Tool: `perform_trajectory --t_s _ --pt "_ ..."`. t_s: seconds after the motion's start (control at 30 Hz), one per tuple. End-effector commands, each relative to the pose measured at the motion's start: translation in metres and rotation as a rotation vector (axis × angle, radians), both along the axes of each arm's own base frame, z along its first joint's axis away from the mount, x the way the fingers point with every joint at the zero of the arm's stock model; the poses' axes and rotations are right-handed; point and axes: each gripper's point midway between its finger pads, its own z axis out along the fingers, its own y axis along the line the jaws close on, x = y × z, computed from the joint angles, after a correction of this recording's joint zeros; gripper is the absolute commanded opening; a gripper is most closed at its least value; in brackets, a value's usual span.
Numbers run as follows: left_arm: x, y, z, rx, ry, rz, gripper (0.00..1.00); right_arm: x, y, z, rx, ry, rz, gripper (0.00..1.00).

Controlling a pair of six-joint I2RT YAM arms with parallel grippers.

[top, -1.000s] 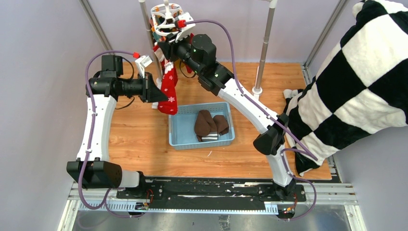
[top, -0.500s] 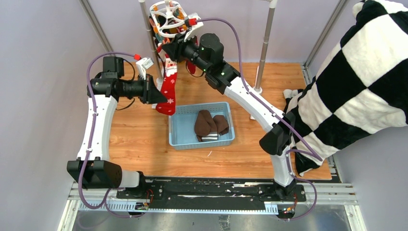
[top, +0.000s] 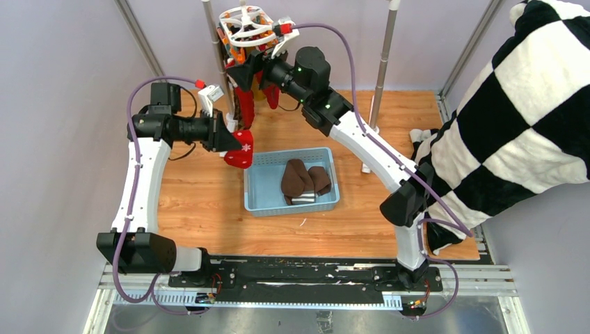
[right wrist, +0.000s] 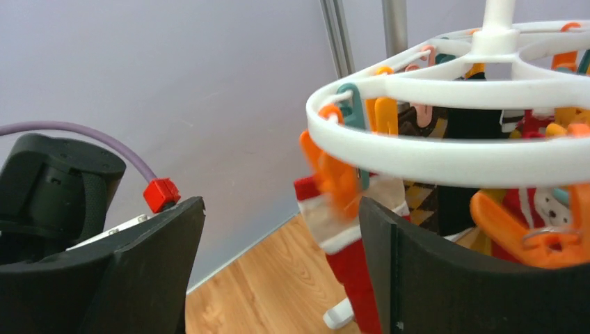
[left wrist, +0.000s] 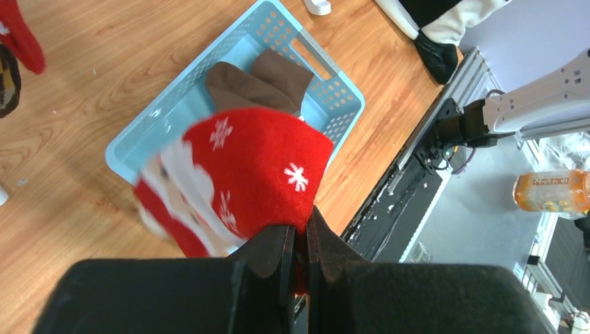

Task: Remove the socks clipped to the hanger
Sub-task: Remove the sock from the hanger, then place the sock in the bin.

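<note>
Overhead view: my left gripper (top: 238, 144), left of centre, is clenched on a soft red fabric sock with white snowflakes (top: 243, 156). The sock droops just beside the upper left corner of a light blue perforated plastic basket (top: 248, 189). Two dark brown fabric socks (top: 300, 179) lie inside the basket, which sits on a wooden tabletop (top: 202, 209). At top centre, a white round plastic clip hanger (top: 245, 29) hangs next to a grey metal pole (top: 212, 35), with more red fabric (top: 245, 104) dangling beneath it. I cannot tell whether that fabric joins the sock I hold. My right gripper (top: 245, 69) is raised just under the hanger's rim. A big black-and-white checkered blanket (top: 515, 97) fills the right side.

Left wrist view: my two black fingers (left wrist: 268, 252) meet at lower centre and pinch one edge of the snowflake sock. The rest of it bulges upward, and its white part on the left is blurred. Behind it are the basket and the brown socks. Another red sock tip (left wrist: 21, 38) shows in the upper left corner.

Right wrist view: my right gripper is released, its black fingers (right wrist: 139, 278) standing wide apart at the lower left and lower right. The hanger's white ring crosses the upper right, carrying orange and teal pegs (right wrist: 332, 174). A red sock with a white cuff (right wrist: 348, 243) hangs from an orange peg, close to the right-hand finger. Whether the finger touches it I cannot tell
</note>
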Motion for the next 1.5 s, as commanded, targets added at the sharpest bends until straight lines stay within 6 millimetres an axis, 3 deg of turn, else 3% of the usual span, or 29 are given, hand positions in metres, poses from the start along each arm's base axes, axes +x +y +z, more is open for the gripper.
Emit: perform_trajectory --t_s 0.0,0.23,0.43,0.57,0.77,0.93,1.0,1.07,1.13,1.23,1.3,1.37,1.47 --pt "-0.010 -0.002 0.005 0.009 -0.035 -0.017 0.00 -0.021 -0.020 0.022 0.011 -0.046 0.029 0.99" --pt "-0.017 -0.001 0.004 0.021 -0.064 -0.028 0.00 -0.073 -0.043 -0.018 -0.058 -0.071 0.182 1.00" --pt "-0.023 -0.005 0.013 -0.004 -0.093 -0.054 0.00 -0.140 -0.042 -0.082 -0.129 -0.088 0.527 0.99" --pt "-0.029 -0.008 0.019 -0.017 -0.113 -0.068 0.00 -0.151 -0.035 -0.106 -0.129 -0.064 0.632 0.95" --pt "-0.039 -0.010 0.022 -0.030 -0.137 -0.090 0.00 -0.157 -0.025 -0.104 -0.083 -0.059 0.714 0.88" --pt "-0.043 -0.011 0.021 -0.035 -0.146 -0.102 0.01 -0.157 -0.015 -0.104 -0.054 -0.014 0.746 0.70" --pt "-0.044 -0.011 0.021 -0.032 -0.152 -0.104 0.03 -0.156 -0.013 -0.104 -0.047 0.000 0.754 0.54" --pt "-0.044 -0.011 0.021 -0.029 -0.157 -0.103 0.04 -0.155 -0.013 -0.106 -0.051 0.017 0.752 0.29" --pt "-0.044 -0.010 0.020 -0.026 -0.154 -0.101 0.14 -0.152 -0.014 -0.109 -0.065 0.032 0.733 0.03" --pt "-0.040 -0.008 0.018 -0.011 -0.148 -0.086 0.66 -0.143 -0.023 -0.113 -0.077 0.068 0.671 0.00" --pt "-0.035 -0.005 0.014 0.016 -0.142 -0.064 0.85 -0.133 -0.035 -0.117 -0.080 0.101 0.618 0.00" --pt "-0.030 0.000 0.008 0.051 -0.137 -0.040 0.97 -0.127 -0.048 -0.127 -0.095 0.142 0.561 0.00" --pt "-0.020 0.008 0.002 0.095 -0.129 -0.007 1.00 -0.116 -0.068 -0.166 -0.191 0.240 0.440 0.00"
